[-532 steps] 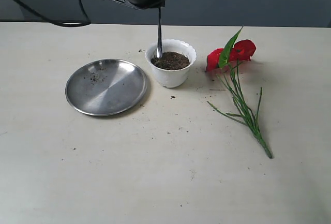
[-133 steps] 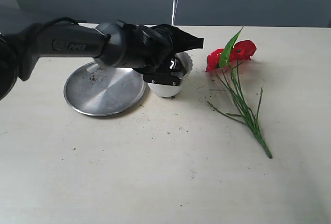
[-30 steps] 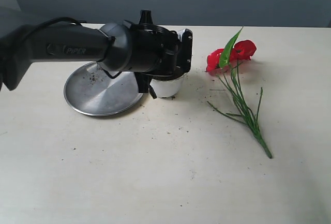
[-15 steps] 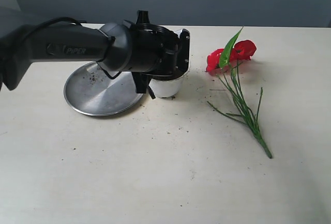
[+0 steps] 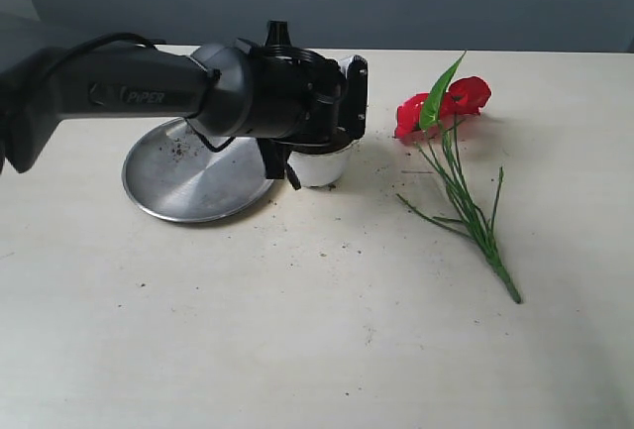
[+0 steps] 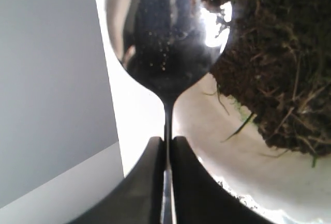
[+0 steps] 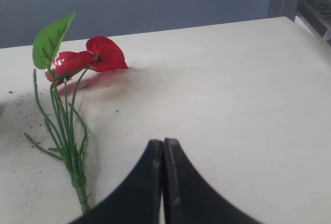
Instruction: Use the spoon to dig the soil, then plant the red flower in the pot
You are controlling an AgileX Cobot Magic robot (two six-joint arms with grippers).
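Exterior view: my left arm (image 5: 119,87) reaches in from the left across a pale table (image 5: 297,330). Its wrist covers most of the pot (image 5: 319,166), so only the white lower wall shows. A round steel plate (image 5: 188,176) sits just left of the pot. The red flower (image 5: 456,100) lies flat on the table to the right of the pot, apart from it, w/ blooms at the far end and stems running near-right.

Left wrist view: my left gripper (image 6: 166,146) is pinched nearly closed on the thin handle of the spoon (image 6: 165,43). The spoon bowl is at the pot rim, right by the soil (image 6: 269,63), which is heaped in the pot. Can't tell if the bowl is in the soil.

Right wrist view: my right gripper (image 7: 163,149) is fully closed and holds nothing. It is well away from the flower.

Risks, my judgement:
- The handle is thin and the pinch narrow, so the spoon could pivot and tip soil onto the table. Crumbs are scattered there already.
- The pot is light, so a sideways scoop could shove or tip it toward the plate.
- My wrist blocks the outside view of the pot, so a spill might go unseen.
- The flower stems are thin and splayed, so a closed-tip approach could push them away.

Writing: "PIPER" in pale letters on the left arm. Nothing else is legible.
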